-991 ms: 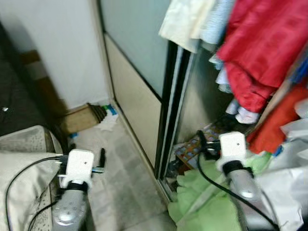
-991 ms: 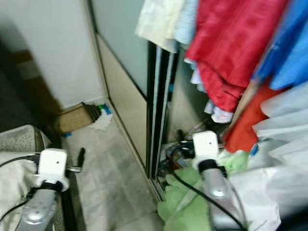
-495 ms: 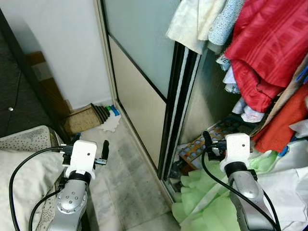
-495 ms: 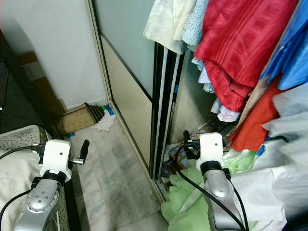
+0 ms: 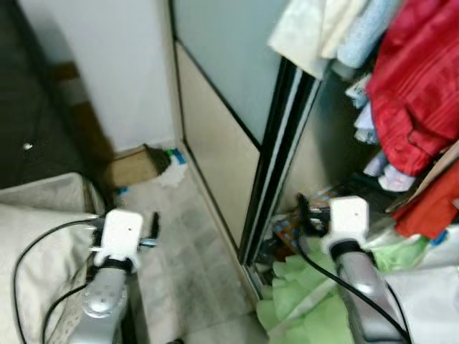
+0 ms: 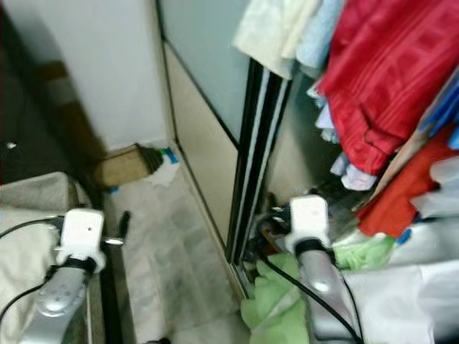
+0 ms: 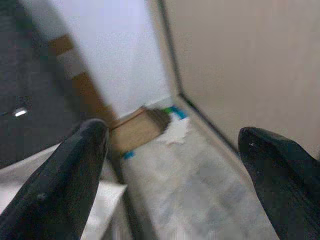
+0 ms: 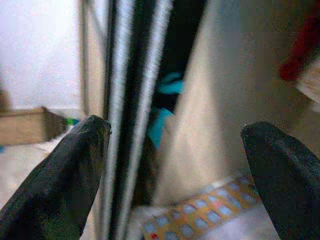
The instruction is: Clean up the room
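Observation:
My left gripper (image 5: 126, 222) is open and empty, held over the pale tiled floor (image 5: 186, 251) beside the bed. Along its fingers lie a crumpled white scrap (image 7: 175, 132) and a low cardboard box (image 7: 135, 131) against the wall. My right gripper (image 8: 176, 129) is also open and empty, at the wardrobe's opening by the sliding door's dark frame (image 5: 276, 165). A green cloth (image 5: 308, 301) lies heaped under the right arm. A patterned flat box (image 8: 200, 212) rests on the wardrobe floor ahead of that gripper.
Red (image 5: 416, 100), cream and blue clothes hang in the wardrobe above. The frosted sliding door (image 5: 229, 86) stands between both arms. A pale bed (image 5: 36, 236) is at the left, and a white plastic bag (image 5: 430, 287) at the right. The views are blurred.
The whole picture has shifted a little and gone blurred, so the camera has moved. Both arms have moved a little sideways, with fingers apart as before.

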{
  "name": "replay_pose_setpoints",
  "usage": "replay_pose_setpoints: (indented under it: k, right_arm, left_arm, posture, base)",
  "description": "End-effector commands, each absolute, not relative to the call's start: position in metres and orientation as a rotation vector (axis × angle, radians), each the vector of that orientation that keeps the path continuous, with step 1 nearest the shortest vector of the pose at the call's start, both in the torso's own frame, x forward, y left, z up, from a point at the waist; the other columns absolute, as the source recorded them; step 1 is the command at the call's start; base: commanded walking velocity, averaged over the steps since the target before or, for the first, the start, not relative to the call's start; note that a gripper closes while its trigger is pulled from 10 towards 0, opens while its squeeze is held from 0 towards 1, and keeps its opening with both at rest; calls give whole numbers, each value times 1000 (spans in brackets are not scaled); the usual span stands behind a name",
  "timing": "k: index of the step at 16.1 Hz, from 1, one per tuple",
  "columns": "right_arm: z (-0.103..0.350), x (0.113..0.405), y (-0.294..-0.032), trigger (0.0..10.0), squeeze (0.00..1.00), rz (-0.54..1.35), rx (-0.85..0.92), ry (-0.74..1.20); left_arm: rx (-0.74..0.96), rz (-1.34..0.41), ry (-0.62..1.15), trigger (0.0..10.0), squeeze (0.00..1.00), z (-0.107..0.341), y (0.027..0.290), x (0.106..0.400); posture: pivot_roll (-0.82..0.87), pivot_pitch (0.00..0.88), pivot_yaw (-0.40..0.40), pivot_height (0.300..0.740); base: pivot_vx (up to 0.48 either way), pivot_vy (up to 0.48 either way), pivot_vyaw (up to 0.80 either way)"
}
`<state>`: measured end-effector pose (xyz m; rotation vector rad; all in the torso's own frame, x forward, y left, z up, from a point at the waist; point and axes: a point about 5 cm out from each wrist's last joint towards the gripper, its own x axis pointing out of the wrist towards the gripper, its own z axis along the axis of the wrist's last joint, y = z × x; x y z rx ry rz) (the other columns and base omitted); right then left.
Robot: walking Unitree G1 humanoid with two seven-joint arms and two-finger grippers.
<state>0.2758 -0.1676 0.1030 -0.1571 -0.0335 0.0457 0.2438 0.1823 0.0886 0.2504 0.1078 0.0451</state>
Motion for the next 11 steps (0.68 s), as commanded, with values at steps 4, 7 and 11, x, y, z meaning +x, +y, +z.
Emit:
replay_pose_setpoints:
  k: [4, 7, 11]
  right_arm:
    - [104, 274, -174, 10000, 0, 36, -172, -31]
    - [107, 272, -177, 10000, 0, 17, -177, -37]
    - [109, 270, -178, 10000, 0, 14, -174, -38]
  left_arm:
    - [235, 29, 121, 10000, 0, 88, 177, 243]
    - [243, 11, 96, 10000, 0, 93, 174, 243]
    - [236, 31, 72, 10000, 0, 97, 176, 240]
  posture:
    - [1, 116, -56, 740]
    - [6, 133, -60, 740]
    - [12, 135, -67, 740]
  base:
    - [0, 0, 800]
    - [0, 0, 800]
    - [0, 0, 559]
